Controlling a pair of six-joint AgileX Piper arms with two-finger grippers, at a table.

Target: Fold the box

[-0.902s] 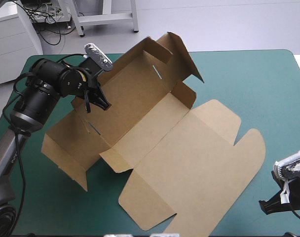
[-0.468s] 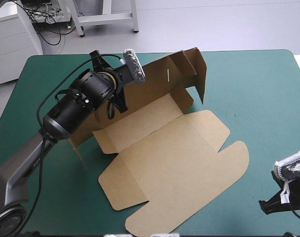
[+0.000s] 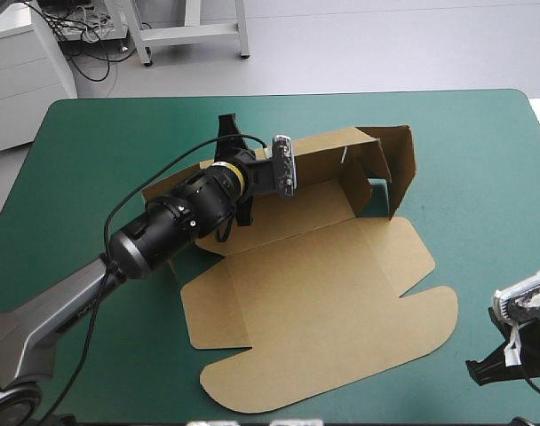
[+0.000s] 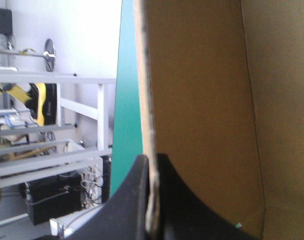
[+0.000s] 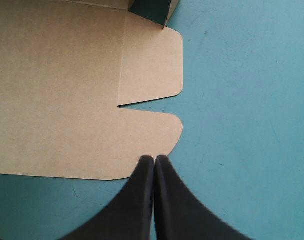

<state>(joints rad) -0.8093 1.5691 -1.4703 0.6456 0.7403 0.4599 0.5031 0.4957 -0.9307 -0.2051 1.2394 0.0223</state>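
Box (image 3: 314, 302) swinging right, wall rising; my left end effector (image 4: 151, 159) pinching stiff, light wall edge; right end effector (image 5: 154, 159) closed, empty.

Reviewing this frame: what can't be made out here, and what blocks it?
- High view: the left pincer is hidden behind its own wrist. Its grip on the box wall shows only in the left wrist view.
- High view: the box's left end is covered by the left arm.
- Left wrist view: the gripped wall fills part of it, and most of the rest of the box is out of view.
- Right wrist view: beyond the shut right pincer, the raised walls are cut off by the edge.
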